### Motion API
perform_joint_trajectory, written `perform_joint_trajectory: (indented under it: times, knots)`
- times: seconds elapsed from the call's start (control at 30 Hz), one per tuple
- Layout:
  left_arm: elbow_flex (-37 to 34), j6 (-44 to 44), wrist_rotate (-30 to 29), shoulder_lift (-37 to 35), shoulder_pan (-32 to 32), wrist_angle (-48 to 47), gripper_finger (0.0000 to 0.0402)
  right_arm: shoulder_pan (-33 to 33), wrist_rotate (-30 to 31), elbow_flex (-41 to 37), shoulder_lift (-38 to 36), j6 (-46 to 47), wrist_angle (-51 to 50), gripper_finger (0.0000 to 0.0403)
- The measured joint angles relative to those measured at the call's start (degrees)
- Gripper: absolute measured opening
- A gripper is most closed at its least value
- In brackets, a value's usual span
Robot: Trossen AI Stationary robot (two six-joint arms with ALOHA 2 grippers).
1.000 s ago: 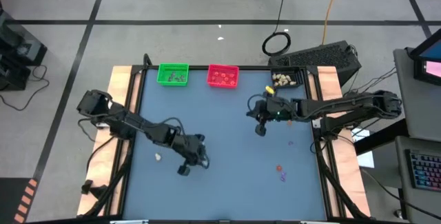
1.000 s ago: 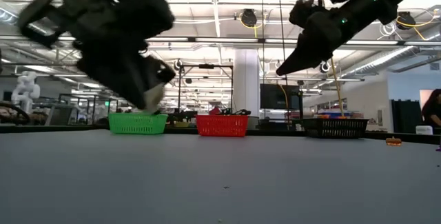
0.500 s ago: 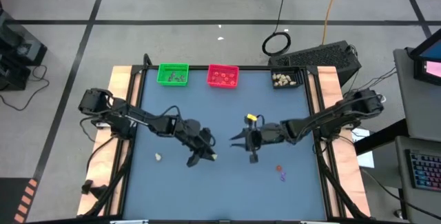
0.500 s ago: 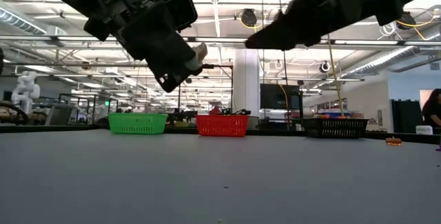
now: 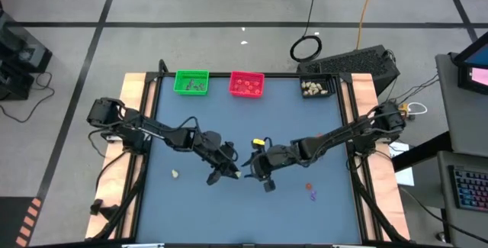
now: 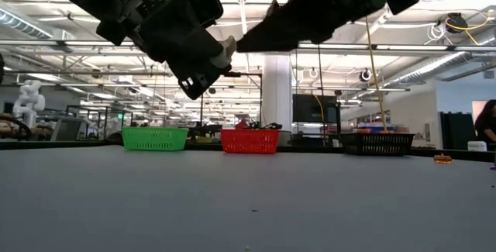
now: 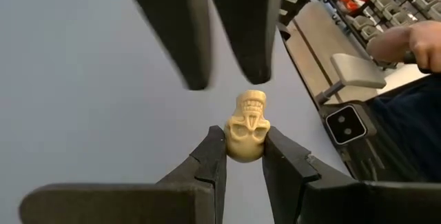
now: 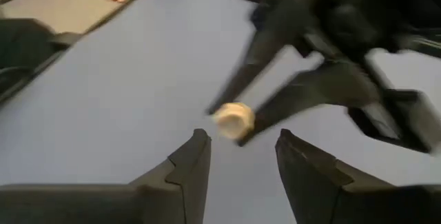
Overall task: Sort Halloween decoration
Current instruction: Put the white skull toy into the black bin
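A cream skull trinket [image 7: 246, 131] of the Halloween decoration hangs above the middle of the blue table, with my left gripper [image 7: 244, 145] shut on it. My right gripper [image 8: 241, 151] faces it from the table's right, open. Its two fingers [image 7: 249, 24] stand just beyond the skull [image 8: 233, 119] without touching it. In the high view the two grippers meet tip to tip, the left [image 5: 231, 173] and the right [image 5: 248, 164]. My left gripper pinches the skull by its two sides [image 7: 229, 141] between the free ends of its fingers. The fingers come from the table's left, pointing toward the right. The skull [image 6: 227, 50] is lifted clear of the table, its jaw end pointing away from the fingers.
A green tray [image 5: 191, 82], a red tray [image 5: 246, 85] and a black tray [image 5: 318, 88] stand along the far edge. A cream trinket [image 5: 175, 174] lies at the near left. An orange one [image 5: 309, 186] and a purple one [image 5: 312, 195] lie at the near right. A person's hand [image 7: 406, 45] shows beyond the table.
My right gripper has swung from the far right toward the table's left and near edge, up to the left gripper, and has opened. My left gripper has risen from near the table with the skull, gone a little toward the right, then stayed still.
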Motion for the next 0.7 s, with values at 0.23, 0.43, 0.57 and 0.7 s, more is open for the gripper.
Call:
perform_joint_trajectory:
  times: [0.23, 0.43, 0.57, 0.7]
  knots:
    - [0.04, -0.04, 0.00, 0.00, 0.00, 0.44, 0.0073, -0.02, -0.50, 2.88, 2.64, -2.19, -0.26, 0.0145]
    - [0.04, -0.04, 0.00, 0.00, 0.00, 0.98, 0.0073, 0.00, -0.52, 3.39, 4.12, -3.73, -0.22, 0.0127]
    - [0.04, -0.11, 0.10, 0.00, 0.02, 1.27, 0.0071, 0.00, -0.47, 3.39, 4.14, -4.03, 0.20, 0.0098]
    - [0.04, -0.17, 0.26, 0.00, 0.04, 1.73, 0.0071, 0.00, -0.50, 3.34, 4.14, -5.22, 0.28, 0.0048]
